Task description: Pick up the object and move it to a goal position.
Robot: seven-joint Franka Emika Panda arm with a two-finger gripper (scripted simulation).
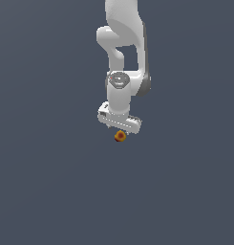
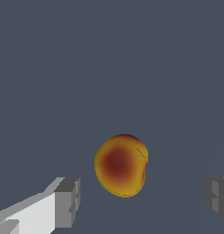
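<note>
Where the white Franka Panda arm (image 1: pixel 122 52) descends from the top edge of the exterior view, its wrist points straight down and ends in the white gripper (image 1: pixel 120 128).

Item 1, gripper: spread wide. In the wrist view, one grey finger pad (image 2: pixel 67 202) and the other finger pad (image 2: pixel 217 197) stand well apart, each with a gap between it and the lump; neither touches it. In the exterior view the fingers themselves are too small to make out below the palm bar.

Item 2, the object (image 1: pixel 120 136): a tiny roundish orange-yellow lump, much smaller than the gripper, showing just under the gripper's lower edge. The wrist view shows the lump (image 2: pixel 121 165) between the two pads, nearer the first pad, with a red-brown patch at its centre and a faint seam along one side. Whether it rests on the surface cannot be told, since no shadow or contact line shows.

Item 3, ground (image 1: pixel 51 191): uniform slate-grey, filling both views to every border. No edge, rim or wall shows.

Markings: no brand, label or writing is readable on arm, gripper or lump.

Open room: unbroken grey surrounds the lump and gripper on all sides, to the exterior view's left, right and below.
</note>
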